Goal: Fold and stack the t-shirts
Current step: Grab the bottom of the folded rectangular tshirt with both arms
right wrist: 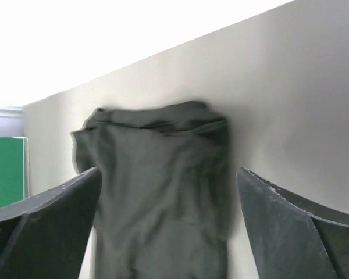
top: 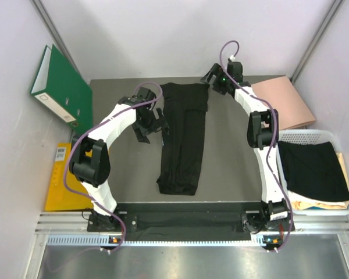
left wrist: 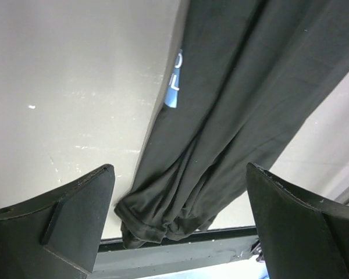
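Observation:
A black t-shirt (top: 185,136) lies on the dark tabletop as a long narrow strip running from the far edge toward the arms. My left gripper (top: 153,127) hovers open just left of its middle. The left wrist view shows the strip's bunched near end (left wrist: 163,215) between the spread fingers (left wrist: 64,221), which hold nothing. My right gripper (top: 212,78) stands open at the strip's far right corner. In the right wrist view the shirt's far end (right wrist: 157,186) lies below and between its open fingers (right wrist: 296,232). Another black t-shirt (top: 311,168) lies folded in the basket on a cream-yellow one (top: 314,204).
A white basket (top: 305,135) stands at the right edge. A salmon-pink folder (top: 285,102) lies at the back right. A green binder (top: 64,87) leans on the left wall above a yellow folder (top: 61,180). A black rail (top: 186,218) runs along the near edge.

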Tool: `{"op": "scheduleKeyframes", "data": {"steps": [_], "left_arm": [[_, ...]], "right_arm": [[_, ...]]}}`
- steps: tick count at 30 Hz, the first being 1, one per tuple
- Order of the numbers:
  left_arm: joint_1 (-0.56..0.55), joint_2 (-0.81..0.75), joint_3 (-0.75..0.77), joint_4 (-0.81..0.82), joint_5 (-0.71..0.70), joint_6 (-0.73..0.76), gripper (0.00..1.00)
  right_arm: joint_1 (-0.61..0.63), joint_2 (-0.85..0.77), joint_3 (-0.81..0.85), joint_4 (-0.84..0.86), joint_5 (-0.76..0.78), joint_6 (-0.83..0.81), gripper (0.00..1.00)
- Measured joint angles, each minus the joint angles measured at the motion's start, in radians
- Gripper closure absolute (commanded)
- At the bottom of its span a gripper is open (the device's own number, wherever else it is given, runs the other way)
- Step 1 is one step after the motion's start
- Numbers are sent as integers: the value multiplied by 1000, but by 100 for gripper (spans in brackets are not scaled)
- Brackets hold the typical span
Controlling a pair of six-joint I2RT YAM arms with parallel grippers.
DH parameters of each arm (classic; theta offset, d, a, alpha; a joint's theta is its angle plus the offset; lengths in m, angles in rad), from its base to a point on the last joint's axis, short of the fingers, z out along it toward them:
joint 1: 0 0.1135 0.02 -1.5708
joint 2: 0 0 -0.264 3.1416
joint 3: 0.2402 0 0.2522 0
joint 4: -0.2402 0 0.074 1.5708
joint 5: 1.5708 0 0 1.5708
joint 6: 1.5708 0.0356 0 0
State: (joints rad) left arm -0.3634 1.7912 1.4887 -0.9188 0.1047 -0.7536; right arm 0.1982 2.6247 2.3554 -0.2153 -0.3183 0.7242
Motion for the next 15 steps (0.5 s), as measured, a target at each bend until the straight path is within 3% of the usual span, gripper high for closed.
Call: {"op": "scheduleKeyframes", "data": {"steps": [4, 8, 12, 15], "left_arm": [[0, 0, -1, 4, 11, 27, 1], [0, -18, -70, 25, 11, 77, 1], [1, -51, -187, 19, 9, 113, 1], [9, -50, -202, -26, 8, 143, 1]], "right_arm": [[-10, -104, -197, 11, -10, -73, 0], [21, -265, -358, -145, 33, -225, 0], [146, -564, -549, -277, 137, -401, 0], [269, -806, -670, -314, 58, -436, 8]]}}
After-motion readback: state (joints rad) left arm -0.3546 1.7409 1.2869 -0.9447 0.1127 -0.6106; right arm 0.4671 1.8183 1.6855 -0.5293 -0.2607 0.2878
